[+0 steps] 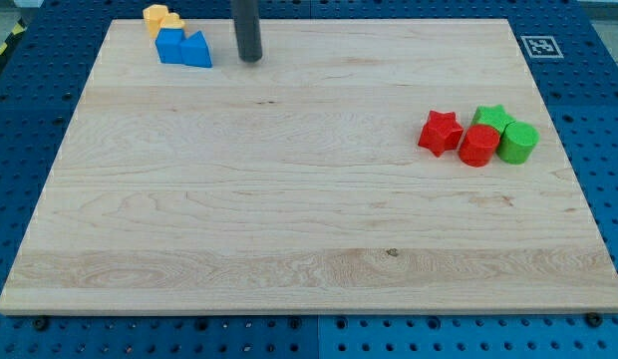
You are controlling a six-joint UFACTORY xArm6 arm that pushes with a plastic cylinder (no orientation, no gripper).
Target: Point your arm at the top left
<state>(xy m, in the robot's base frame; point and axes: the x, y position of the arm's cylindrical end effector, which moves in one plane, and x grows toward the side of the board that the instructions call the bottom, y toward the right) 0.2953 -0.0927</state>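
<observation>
My tip [251, 58] beside blue block [183, 48]

layout on the board [289, 229]. my tip [251, 58] rests near the view's top edge, left of centre, just to the right of the blue block [183, 48] and apart from it. the orange block [161, 19] touches the blue block at its upper left, nearest the board's top left corner. well apart, at the view's right, four blocks cluster: the red star [441, 132] leftmost, the red cylinder [478, 146] beside it, the green star [491, 118] behind, the green cylinder [517, 143] rightmost.
</observation>
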